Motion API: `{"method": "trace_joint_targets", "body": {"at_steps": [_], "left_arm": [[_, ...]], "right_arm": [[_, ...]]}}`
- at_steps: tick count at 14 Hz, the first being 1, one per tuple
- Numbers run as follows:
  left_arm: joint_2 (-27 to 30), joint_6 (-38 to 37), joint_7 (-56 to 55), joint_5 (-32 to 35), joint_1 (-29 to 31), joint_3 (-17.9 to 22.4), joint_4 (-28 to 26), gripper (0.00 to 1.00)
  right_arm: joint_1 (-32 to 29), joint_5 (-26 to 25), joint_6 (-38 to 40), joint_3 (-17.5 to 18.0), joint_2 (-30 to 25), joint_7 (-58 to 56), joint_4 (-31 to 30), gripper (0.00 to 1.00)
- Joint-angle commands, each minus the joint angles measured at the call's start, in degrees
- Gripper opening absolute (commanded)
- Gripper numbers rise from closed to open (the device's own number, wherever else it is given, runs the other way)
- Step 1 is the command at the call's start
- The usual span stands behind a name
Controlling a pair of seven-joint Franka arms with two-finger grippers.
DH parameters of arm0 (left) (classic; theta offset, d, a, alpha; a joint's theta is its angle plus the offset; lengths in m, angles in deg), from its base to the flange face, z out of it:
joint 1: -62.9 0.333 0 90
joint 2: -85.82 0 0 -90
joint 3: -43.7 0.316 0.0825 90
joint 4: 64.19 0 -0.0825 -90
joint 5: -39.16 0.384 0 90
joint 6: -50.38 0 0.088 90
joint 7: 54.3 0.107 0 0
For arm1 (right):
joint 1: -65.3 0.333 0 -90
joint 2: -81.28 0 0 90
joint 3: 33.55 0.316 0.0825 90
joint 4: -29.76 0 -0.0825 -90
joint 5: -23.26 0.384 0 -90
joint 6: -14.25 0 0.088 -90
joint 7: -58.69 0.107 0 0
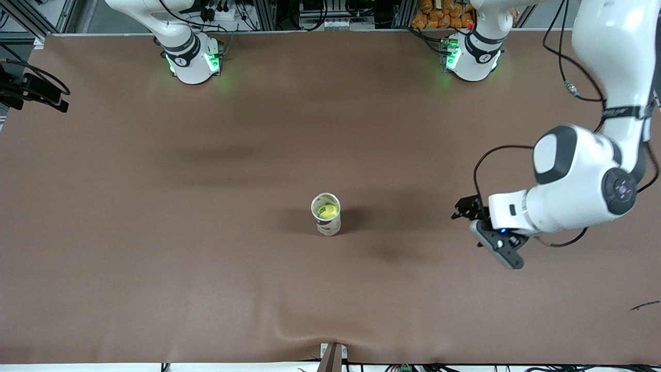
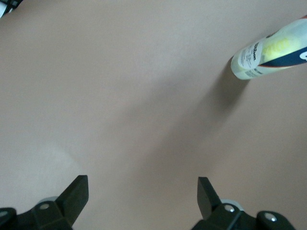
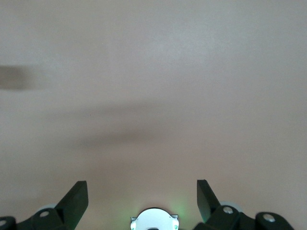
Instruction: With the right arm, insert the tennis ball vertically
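Observation:
A yellow tennis ball [image 1: 327,210] lies inside a clear upright can [image 1: 327,223] in the middle of the brown table [image 1: 155,232]. The left wrist view also shows the can [image 2: 261,56], with the ball [image 2: 277,46] showing through its wall. My left gripper [image 1: 463,208] hangs well above the table, off toward the left arm's end from the can. It [image 2: 143,184] is open and empty. In the right wrist view, my right gripper [image 3: 142,188] is open and empty, high over the table above its own base [image 3: 154,219]. The front view shows part of it.
Both arm bases [image 1: 191,62] [image 1: 472,59] stand along the table's edge farthest from the front camera. My black right gripper hangs at the right arm's end. A small dark scrap [image 1: 645,306] lies near the left arm's end. A bracket [image 1: 333,356] marks the nearest edge.

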Motion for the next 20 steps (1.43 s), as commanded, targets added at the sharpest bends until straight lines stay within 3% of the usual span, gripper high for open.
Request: {"method": "trace_joint_targets", "body": {"at_steps": [1, 7, 12, 15, 18, 20], "left_arm": [[4.9, -5.8, -5.6, 1.3, 0.3, 1.1, -0.7, 1.00], [13.4, -16.3, -16.0, 2.7, 3.2, 1.2, -0.8, 1.00], [18.6, -19.7, -17.9, 4.2, 4.4, 1.4, -0.7, 1.00], [22.2, -22.0, -17.6, 4.8, 1.6, 6.6, -1.0, 1.00], [24.6, -25.0, -17.2, 4.9, -11.4, 22.1, -1.1, 1.00], [25.9, -27.8, -17.9, 4.9, -16.6, 27.3, -1.2, 1.00]], "right_arm": [[0.3, 0.1, -1.7, 0.3, -0.6, -0.5, 0.3, 1.00], [1.6, 0.0, -3.6, 0.6, 0.0, -0.5, 0.4, 1.00], [1.6, 0.1, -3.2, 0.5, 0.0, 0.4, 1.5, 1.00], [1.6, 0.0, -3.3, 0.3, 0.1, 0.2, 1.8, 1.00], [1.7, 0.0, -3.8, 0.4, 0.6, 0.2, 2.3, 1.00], [1.7, 0.0, -3.7, 0.4, 0.6, 0.2, 2.2, 1.00]]}}
